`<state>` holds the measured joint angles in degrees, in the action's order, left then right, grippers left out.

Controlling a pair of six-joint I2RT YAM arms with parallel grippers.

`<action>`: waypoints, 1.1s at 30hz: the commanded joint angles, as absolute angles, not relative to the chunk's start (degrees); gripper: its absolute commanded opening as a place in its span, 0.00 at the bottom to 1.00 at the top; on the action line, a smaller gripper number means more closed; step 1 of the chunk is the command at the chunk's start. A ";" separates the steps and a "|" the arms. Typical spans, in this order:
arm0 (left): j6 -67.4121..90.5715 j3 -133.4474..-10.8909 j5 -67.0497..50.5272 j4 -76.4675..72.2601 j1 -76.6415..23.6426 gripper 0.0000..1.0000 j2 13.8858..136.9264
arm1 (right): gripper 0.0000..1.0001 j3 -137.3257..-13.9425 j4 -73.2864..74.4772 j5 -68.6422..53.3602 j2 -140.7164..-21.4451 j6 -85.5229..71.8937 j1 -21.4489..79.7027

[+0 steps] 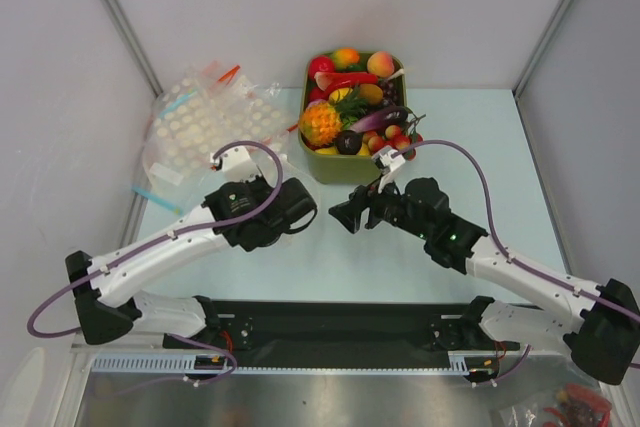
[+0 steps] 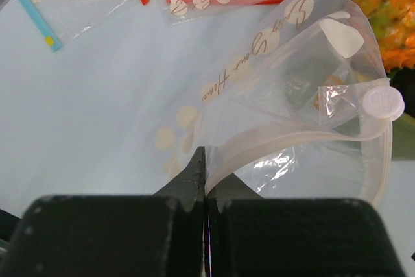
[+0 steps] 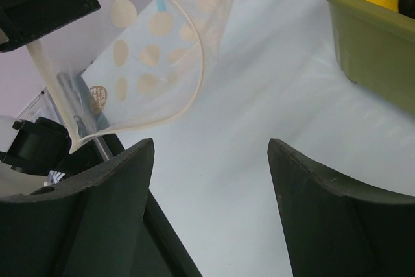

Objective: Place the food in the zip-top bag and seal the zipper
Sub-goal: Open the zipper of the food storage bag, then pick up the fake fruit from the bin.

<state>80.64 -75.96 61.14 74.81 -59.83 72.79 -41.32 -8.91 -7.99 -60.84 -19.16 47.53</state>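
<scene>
My left gripper [image 1: 300,209] [image 2: 206,167] is shut on the zip-top bag [image 2: 279,76], pinching the pale zipper [image 2: 292,141] at one end of the mouth. The mouth gapes open, and a white round slider [image 2: 382,103] sits at its far end. The bag [image 3: 149,43] hangs at the upper left of the right wrist view, its zipper [image 3: 194,63] curving down. My right gripper [image 1: 347,215] [image 3: 211,147] is open and empty, just right of the bag over bare table. The food, with the pineapple [image 1: 320,124] among it, fills an olive bin [image 1: 345,167] beyond both grippers.
A heap of dotted clear bags [image 1: 200,122] with red and blue strips lies at the back left. The olive bin's wall [image 3: 369,37] stands close behind the right gripper. White walls enclose the table. A small bag with dark red pieces [image 1: 575,407] lies off the front right corner.
</scene>
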 commanded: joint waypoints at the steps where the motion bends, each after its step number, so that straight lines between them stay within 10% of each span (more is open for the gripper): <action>1: 87.80 -75.85 65.65 83.94 -59.24 0.00 69.97 | 0.77 -40.52 -12.30 -6.07 -57.92 -18.02 47.72; 18: 53.73 -67.78 44.69 49.59 -48.35 0.00 72.96 | 0.86 -40.51 -10.73 5.69 -56.42 -24.60 44.39; 33: 55.37 -65.48 39.46 47.02 -44.82 0.03 72.16 | 0.94 -63.09 -0.27 26.19 -74.86 -51.49 41.49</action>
